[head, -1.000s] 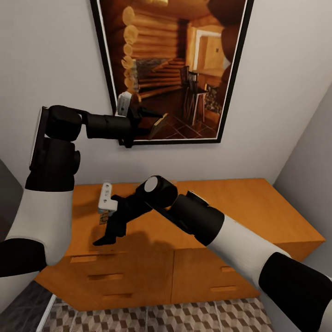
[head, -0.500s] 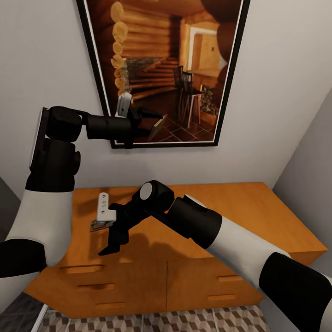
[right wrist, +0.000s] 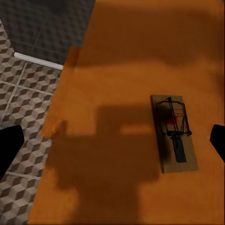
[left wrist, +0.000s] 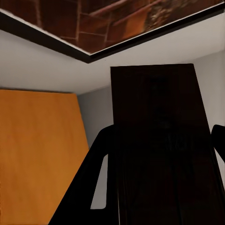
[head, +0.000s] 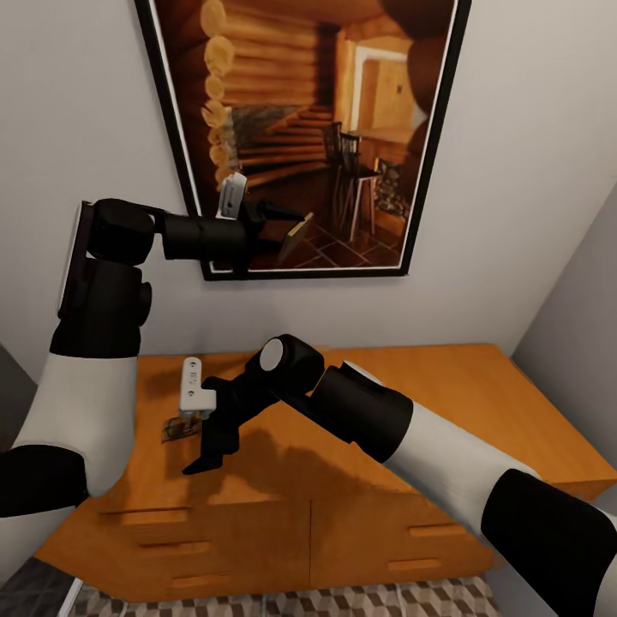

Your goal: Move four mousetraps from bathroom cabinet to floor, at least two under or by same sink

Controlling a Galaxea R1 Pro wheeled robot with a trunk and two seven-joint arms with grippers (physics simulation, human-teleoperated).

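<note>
my right gripper (head: 206, 450) is spread wide, hovering over the cabinet (head: 480, 403) top near its left edge. one mousetrap (right wrist: 173, 132) lies flat there, just beside it. left gripper (head: 287, 227) pinches another mousetrap (left wrist: 159, 150).

Head and right wrist above cabinet (head: 446, 403)

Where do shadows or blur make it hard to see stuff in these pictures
Right wrist view: a blocky arm shadow darkens the cabinet top just beside the mousetrap, which stays readable. Left wrist view: a dark, blurred slab between the fingers hides detail. Head view: the right arm's shadow darkens part of the cabinet top.
</note>
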